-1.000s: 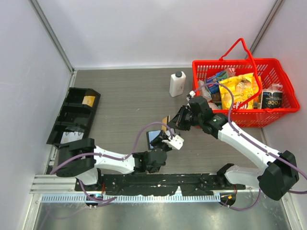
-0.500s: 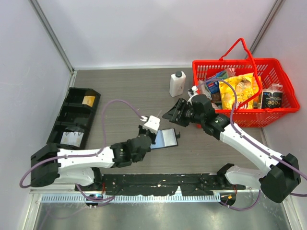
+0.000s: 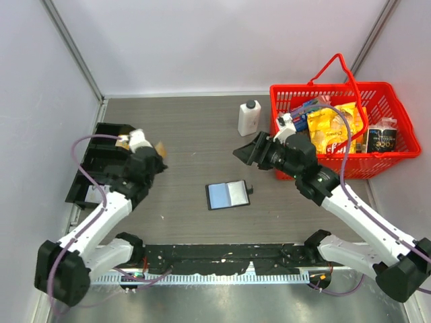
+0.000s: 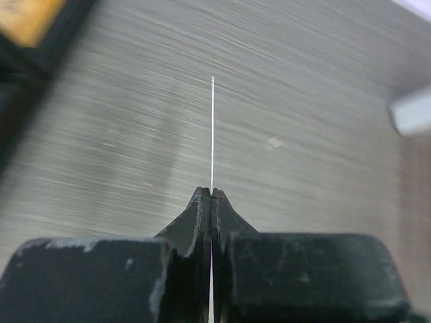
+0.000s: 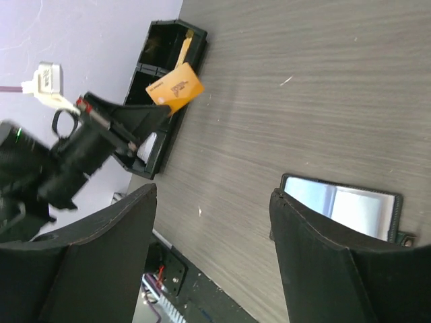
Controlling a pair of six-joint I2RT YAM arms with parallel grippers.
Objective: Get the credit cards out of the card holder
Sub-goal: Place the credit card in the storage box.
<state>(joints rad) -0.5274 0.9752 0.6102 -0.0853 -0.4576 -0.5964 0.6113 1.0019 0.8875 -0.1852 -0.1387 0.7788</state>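
The card holder (image 3: 227, 195) lies open and flat on the table, with a light blue face showing in one half and a whitish one in the other; the right wrist view also shows the card holder (image 5: 343, 202). My left gripper (image 3: 152, 156) is shut on a yellowish-orange credit card (image 3: 160, 148), held in the air beside the black tray. Its own camera shows that credit card (image 4: 212, 128) edge-on as a thin line rising from the left gripper (image 4: 212, 192). From the right wrist the same credit card (image 5: 176, 87) shows its face. My right gripper (image 3: 245, 152) hangs open and empty above the table, up and to the right of the holder.
A black compartment tray (image 3: 86, 176) lies along the left edge, with an orange item (image 5: 185, 42) in its far compartment. A white bottle (image 3: 249, 118) stands at the back. A red basket (image 3: 387, 91) of groceries sits at the back right.
My left arm has swung from the holder out to the left by the tray, carrying the orange card. My right gripper has opened and drawn back. The holder now lies alone on the table.
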